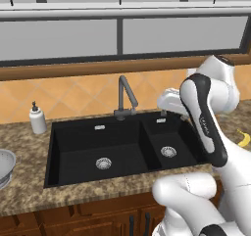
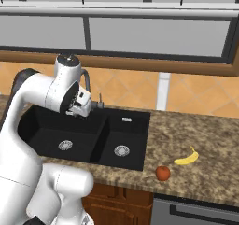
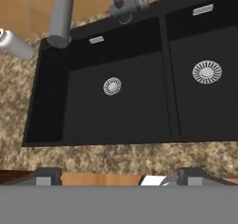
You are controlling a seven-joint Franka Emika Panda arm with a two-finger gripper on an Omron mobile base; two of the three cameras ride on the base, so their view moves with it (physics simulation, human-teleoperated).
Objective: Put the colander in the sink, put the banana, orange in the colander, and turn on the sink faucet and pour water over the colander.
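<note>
Pincer [image 3: 119, 176] wide open, empty, hanging above sink [image 3: 56, 102]; colander [image 1: 6, 164] waits on bench [image 1: 29, 191] left; banana [image 2: 186, 158], orange [image 2: 162, 172] right

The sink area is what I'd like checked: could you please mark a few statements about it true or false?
1. The colander sits on the counter left of the sink. True.
2. The banana lies in the sink's larger basin. False: it lies on the counter right of the sink, near the orange.
3. The gripper has its jaws apart with nothing between them. True.
4. Water runs from the sink faucet. False: no water is visible.
5. A soap dispenser stands left of the sink. True.
</note>
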